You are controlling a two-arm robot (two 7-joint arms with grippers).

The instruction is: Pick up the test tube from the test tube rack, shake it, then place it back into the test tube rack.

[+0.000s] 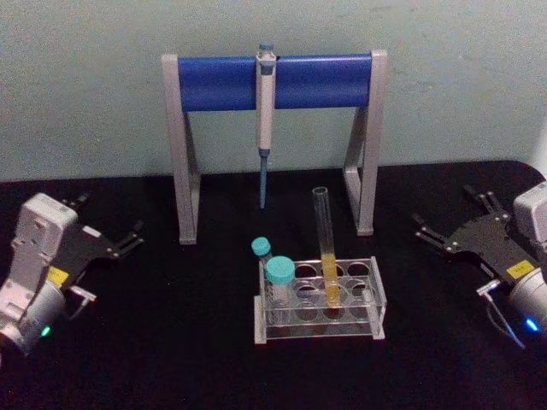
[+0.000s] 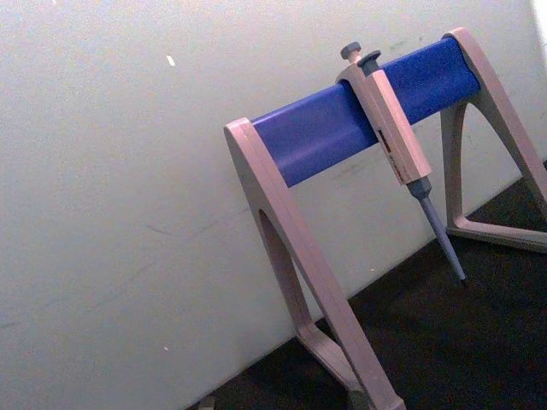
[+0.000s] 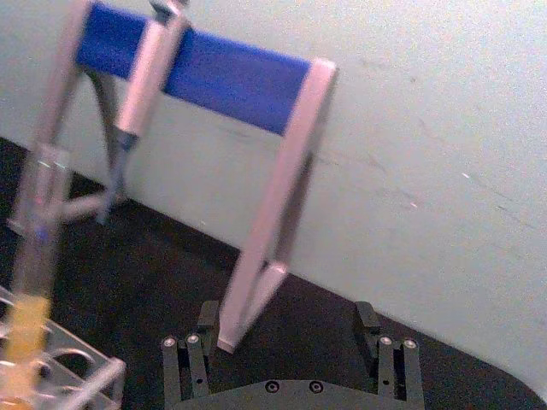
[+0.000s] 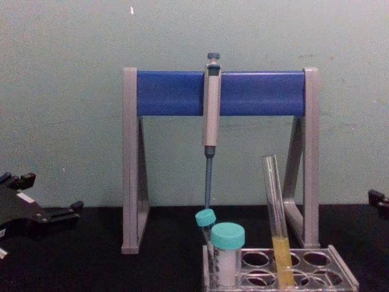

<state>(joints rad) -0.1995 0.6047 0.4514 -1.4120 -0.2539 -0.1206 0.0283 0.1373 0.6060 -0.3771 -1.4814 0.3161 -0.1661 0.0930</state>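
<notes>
The test tube [image 1: 326, 248] is a long clear tube with yellow liquid in its lower part. It stands upright in the test tube rack [image 1: 363, 309], a low clear plastic rack at the table's middle front. The chest view shows the test tube [image 4: 276, 213] leaning slightly in the rack [image 4: 340, 277], and the right wrist view shows the tube [image 3: 38, 231] and a rack corner [image 3: 85, 376]. My left gripper [image 1: 111, 215] rests open far left of the rack, also seen as the left gripper [image 4: 45, 193]. My right gripper [image 1: 444, 207] is moving, open, far right, holding nothing, fingers spread wide at the right gripper [image 3: 286, 340].
Behind the rack stands a tall grey-and-blue pipette stand [image 1: 214, 84] with a pipette [image 1: 265, 120] hanging from its bar. Two teal-capped vials [image 1: 279, 275] sit in the rack's left holes. The table is black cloth [image 1: 171, 359], against a pale wall.
</notes>
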